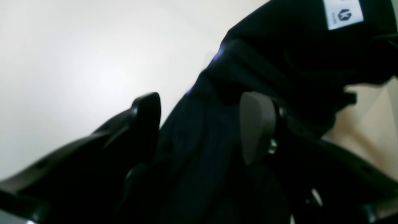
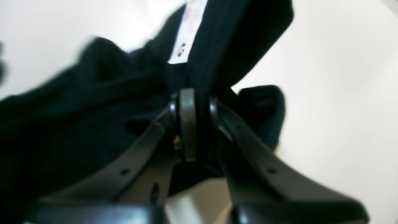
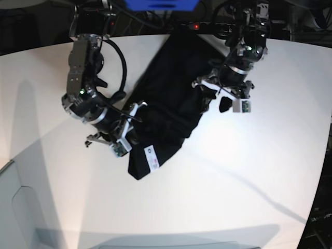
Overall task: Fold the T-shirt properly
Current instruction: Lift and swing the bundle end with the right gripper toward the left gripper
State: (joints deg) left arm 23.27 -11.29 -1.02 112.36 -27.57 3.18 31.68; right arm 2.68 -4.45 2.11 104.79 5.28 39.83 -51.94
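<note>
here t-shirt (image 2: 93, 102) sits (pinched) between jaws

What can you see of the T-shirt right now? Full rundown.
The T-shirt is plain black, soft, matte cloth, bunched into a long rumpled strip running diagonally across the white table. A white label shows near its lower end. The right gripper is shut on a fold beside that label. The left gripper stands open with cloth between its fingers, at the strip's far side edge. No sleeves or neck opening can be made out.
</note>
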